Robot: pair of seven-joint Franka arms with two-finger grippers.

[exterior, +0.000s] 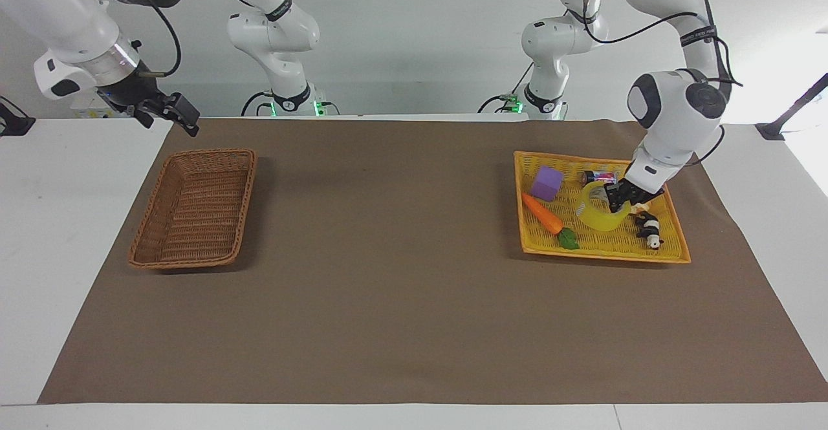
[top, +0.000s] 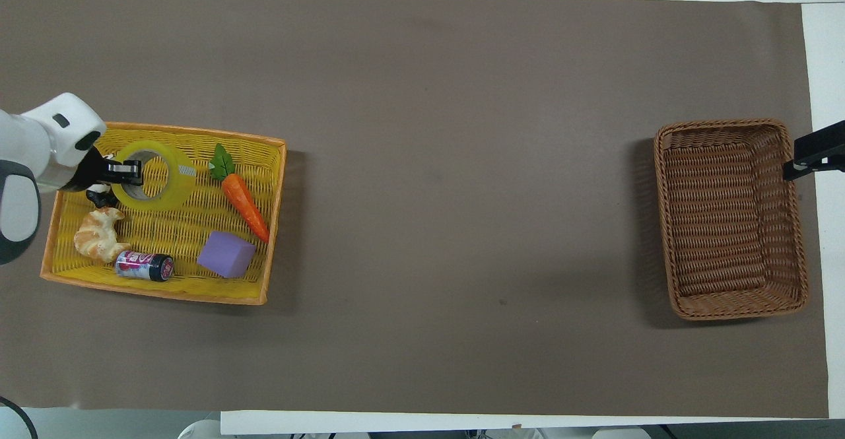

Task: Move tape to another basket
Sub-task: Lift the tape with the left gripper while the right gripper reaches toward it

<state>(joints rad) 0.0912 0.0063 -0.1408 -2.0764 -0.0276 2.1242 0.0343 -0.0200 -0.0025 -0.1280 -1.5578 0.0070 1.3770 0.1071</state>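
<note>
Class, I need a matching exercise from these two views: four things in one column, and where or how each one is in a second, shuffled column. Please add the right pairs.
Things
1. tape
2. brown basket
3. carrot
4. right pincer

Places or states
A. lying in the yellow tray, beside the purple block
B. waiting by the brown basket's corner
C. gripped at its rim by the left pincer, raised over the yellow tray
D. nothing in it, at the right arm's end of the table

Pairs: 1-C, 2-D, 3-A, 4-B
</note>
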